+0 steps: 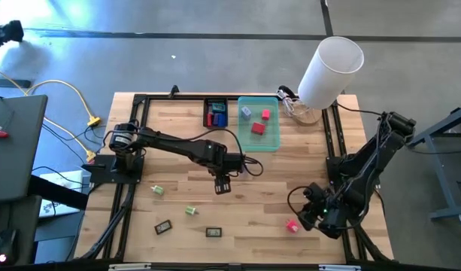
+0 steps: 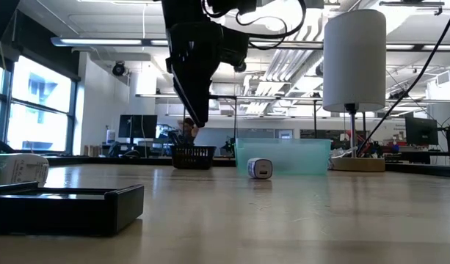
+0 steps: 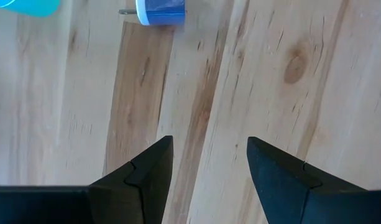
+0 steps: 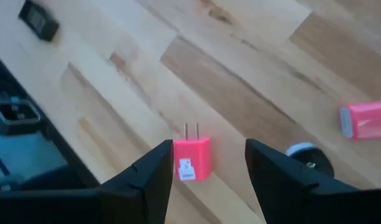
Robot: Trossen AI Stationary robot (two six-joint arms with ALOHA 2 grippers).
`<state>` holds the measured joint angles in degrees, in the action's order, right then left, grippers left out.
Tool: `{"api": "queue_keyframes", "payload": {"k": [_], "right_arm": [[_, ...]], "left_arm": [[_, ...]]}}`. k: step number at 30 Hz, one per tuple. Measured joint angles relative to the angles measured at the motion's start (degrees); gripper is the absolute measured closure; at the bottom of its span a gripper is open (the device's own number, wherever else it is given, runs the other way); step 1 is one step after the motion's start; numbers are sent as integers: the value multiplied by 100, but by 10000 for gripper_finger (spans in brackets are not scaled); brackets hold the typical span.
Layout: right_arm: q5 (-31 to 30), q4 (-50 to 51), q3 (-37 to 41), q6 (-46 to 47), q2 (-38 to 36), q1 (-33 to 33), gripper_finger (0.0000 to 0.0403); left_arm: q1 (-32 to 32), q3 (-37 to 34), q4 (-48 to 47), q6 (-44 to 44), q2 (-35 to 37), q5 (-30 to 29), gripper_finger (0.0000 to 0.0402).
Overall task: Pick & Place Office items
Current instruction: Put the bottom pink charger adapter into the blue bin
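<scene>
- The left gripper (image 1: 222, 185) hangs above the middle of the wooden table (image 1: 268, 203), its fingers (image 3: 146, 171) parted with bare wood between them; it holds nothing.
- Ahead of that gripper in its wrist view lies a small blue-and-white plug piece (image 3: 160, 10), clear of the fingers, and just beyond it the corner of the teal tray (image 3: 28, 6).
- The teal tray (image 1: 258, 125) sits past the left gripper at the table's far edge, with a red piece (image 1: 256, 128), a pink piece (image 1: 265, 114) and a bluish piece (image 1: 246, 112) inside.
- Just beside it, the small black tray (image 1: 216, 113) holds red and blue pieces; I cannot tell their shape.
- Behind and to the left gripper's left side, two green pieces (image 1: 157, 190) (image 1: 190, 211) and two dark pieces (image 1: 164, 226) (image 1: 213, 232) lie scattered, well apart from it.
- The right gripper (image 1: 314, 213) hangs well above the wood near the table's front right corner, fingers (image 4: 146, 180) apart and gripping nothing.
- A pink plug (image 4: 191, 158) lies on the wood well below the right gripper's fingertips, prongs pointing away from the gripper; it seems untouched by either finger.
- Another pink piece (image 4: 364, 119) lies off to one side of the right gripper.
- A white cylinder (image 1: 329, 71) stands at the far right corner.
</scene>
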<state>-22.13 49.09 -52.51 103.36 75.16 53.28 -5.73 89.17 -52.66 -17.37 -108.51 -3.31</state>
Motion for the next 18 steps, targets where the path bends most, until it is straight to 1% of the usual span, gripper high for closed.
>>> {"api": "queue_keyframes", "payload": {"k": [3, 9, 13, 18], "right_arm": [[-166, 69, 0, 73, 0, 0, 215], [-314, 58, 0, 172, 0, 0, 215], [-347, -263, 0, -274, 27, -2, 215], [-345, -644, 0, -394, 28, -2, 215]], "left_arm": [[-5, 0, -1, 99, 0, 0, 204], [-5, -2, -2, 33, -2, 2, 204], [-7, -2, -2, 29, -2, 2, 204], [-7, -4, -2, 18, -2, 2, 204]]}}
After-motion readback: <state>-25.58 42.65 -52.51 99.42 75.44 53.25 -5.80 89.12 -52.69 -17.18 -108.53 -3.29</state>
